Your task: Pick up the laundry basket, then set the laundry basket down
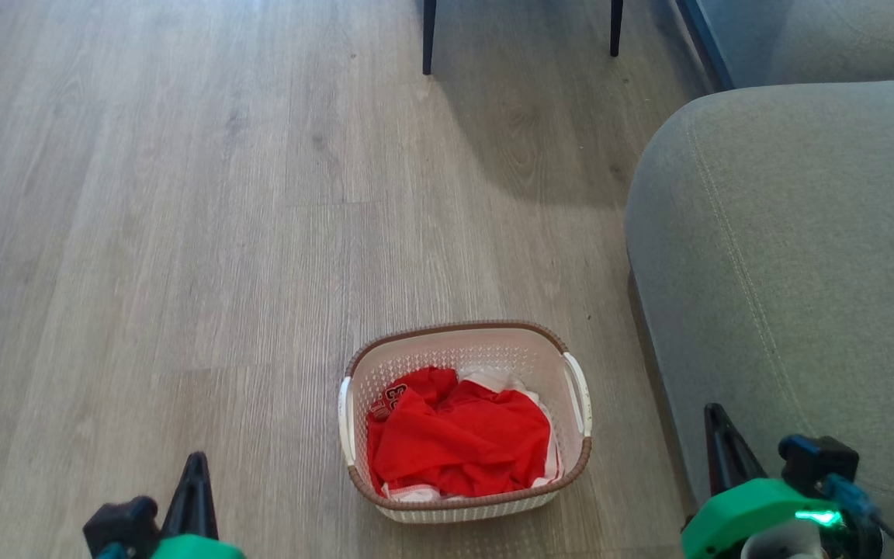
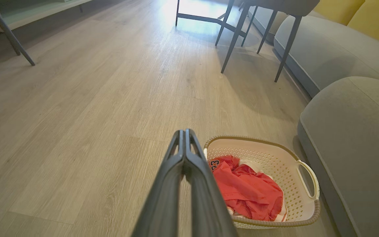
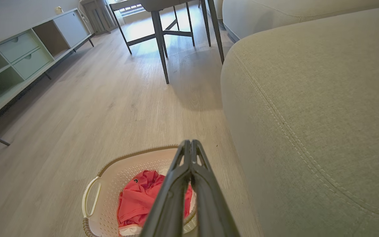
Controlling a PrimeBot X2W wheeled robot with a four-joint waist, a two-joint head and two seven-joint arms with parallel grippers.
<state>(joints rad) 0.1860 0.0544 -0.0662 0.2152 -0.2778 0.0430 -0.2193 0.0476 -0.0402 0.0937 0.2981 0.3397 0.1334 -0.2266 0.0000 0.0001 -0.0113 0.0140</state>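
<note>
The laundry basket (image 1: 464, 341) stands on the wood floor, cream-white and perforated with a brown woven-look rim and white side handles, red clothing (image 1: 459, 435) heaped inside. My left gripper (image 1: 197, 463) is at the lower left, well left of the basket, fingers pressed together and holding nothing. My right gripper (image 1: 715, 415) is at the lower right, between the basket and the sofa, also shut and holding nothing. The left wrist view has the basket (image 2: 288, 156) just right of the shut fingers (image 2: 176, 164). In the right wrist view the basket (image 3: 123, 164) lies below and left of the fingers (image 3: 206, 177).
A grey sofa (image 1: 796, 256) runs close along the basket's right side. Dark chair legs (image 1: 428, 39) stand farther ahead. A low cabinet with drawers (image 3: 18, 56) lines the far left wall. Open wood floor (image 1: 152, 233) spreads to the left and ahead.
</note>
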